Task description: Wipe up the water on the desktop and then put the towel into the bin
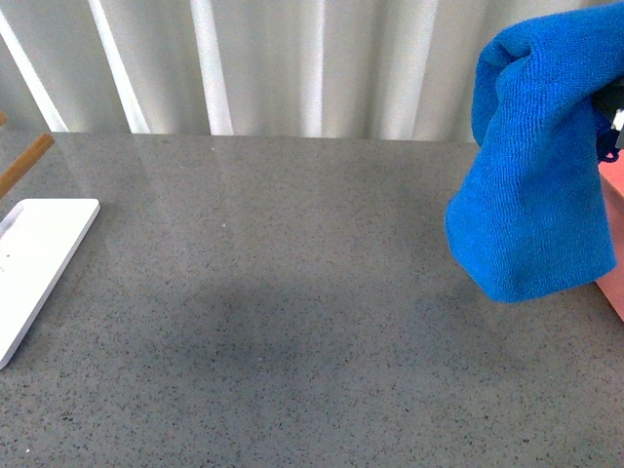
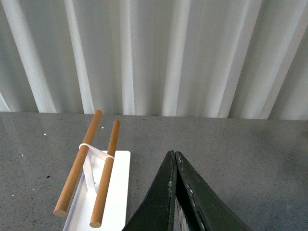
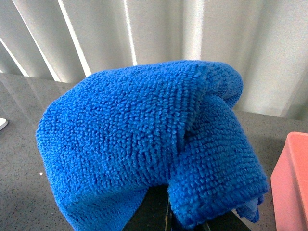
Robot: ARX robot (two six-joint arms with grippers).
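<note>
Over speckled grey desktop [image 1: 292, 322], holding bunched blue towel [image 1: 541, 166] clear of the surface at far right, clamped in right gripper [image 3: 166, 217], fingertips buried in cloth. Hanging just beside salmon-pink bin [image 1: 614, 249]. At far left, white tray [image 1: 44, 258] with two wooden rods [image 2: 77, 163]. Left gripper [image 2: 175, 156] pinched closed, empty

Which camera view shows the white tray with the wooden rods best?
The left wrist view: the white tray and both wooden rods show clearly. The front view shows part of the tray and one rod end at its left edge. The right wrist view catches only a white corner.
</note>
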